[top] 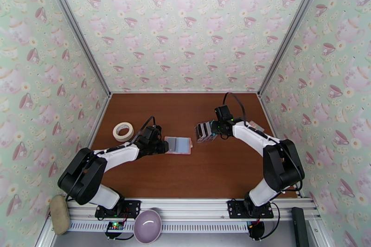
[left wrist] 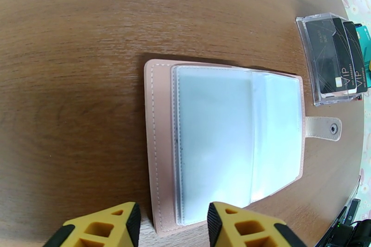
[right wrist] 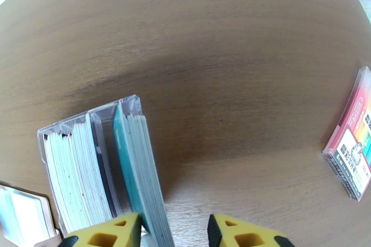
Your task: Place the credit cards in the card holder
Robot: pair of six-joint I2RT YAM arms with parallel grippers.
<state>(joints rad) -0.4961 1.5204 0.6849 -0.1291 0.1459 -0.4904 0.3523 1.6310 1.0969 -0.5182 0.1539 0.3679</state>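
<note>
The card holder (top: 178,145) lies open and flat on the table, pale pink with pale blue-grey sleeves (left wrist: 222,136) and a snap tab on its right side. My left gripper (top: 164,147) is low at its left edge. In the left wrist view that gripper (left wrist: 174,225) stands open, with the holder's near edge in the gap and one finger over a sleeve. The credit cards (top: 204,131) stand on edge in a clear plastic box (left wrist: 324,60). My right gripper (right wrist: 174,233) straddles a teal bunch of cards (right wrist: 139,169) that leans on its left finger; a gap remains on the right side.
A white tape roll (top: 123,131) lies behind the left arm. A rainbow-striped pack (right wrist: 355,150) sits near the right wall. A lilac bowl (top: 147,225) rests on the front rail. Patterned walls close in the table on three sides.
</note>
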